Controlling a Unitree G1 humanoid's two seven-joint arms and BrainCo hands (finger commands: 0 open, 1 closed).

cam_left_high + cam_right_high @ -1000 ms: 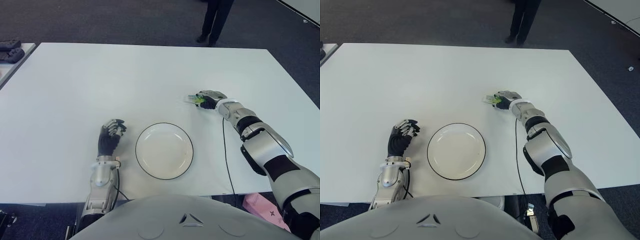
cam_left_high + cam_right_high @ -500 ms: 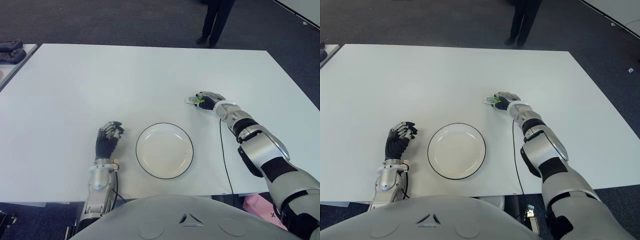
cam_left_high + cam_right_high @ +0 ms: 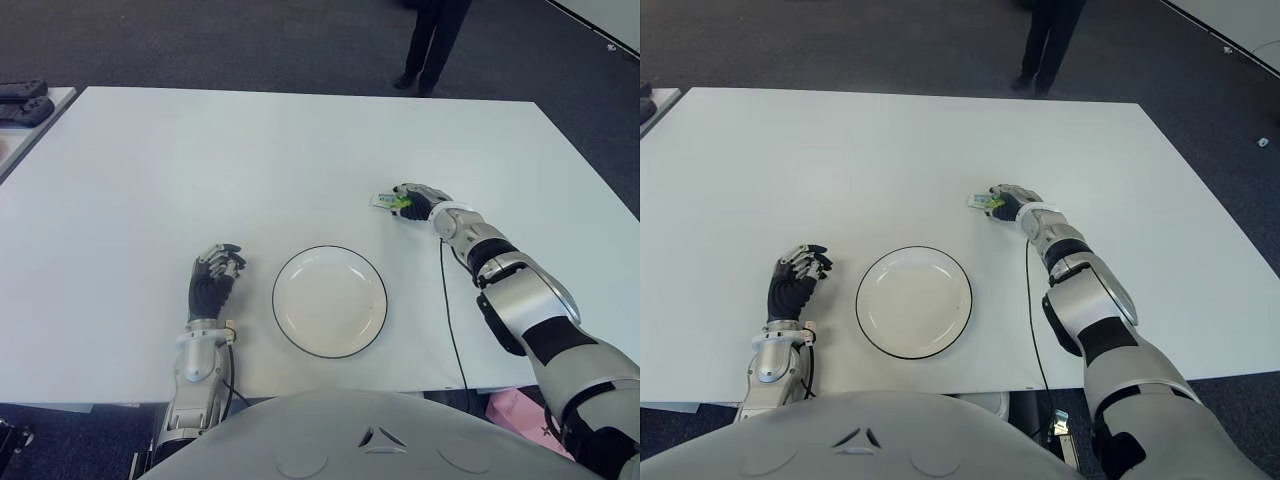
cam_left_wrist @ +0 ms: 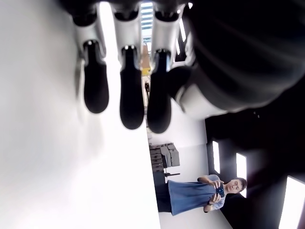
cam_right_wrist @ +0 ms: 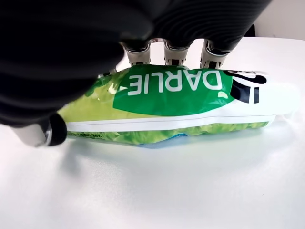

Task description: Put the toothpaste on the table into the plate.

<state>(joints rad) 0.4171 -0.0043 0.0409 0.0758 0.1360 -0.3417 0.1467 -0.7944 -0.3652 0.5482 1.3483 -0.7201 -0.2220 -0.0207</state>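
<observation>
Toothpaste lay on table, beyond plate and toward robot's right, apart from it. Right hand over tube, fingers curled round far side, thumb at near end; tube seemingly not yet lifted. Left hand idle left of plate, fingers loosely relaxed, holding nothing. Risk: soft glossy tube could slip or sag if pinched lightly. Label read "DARLIE", white on green.
</observation>
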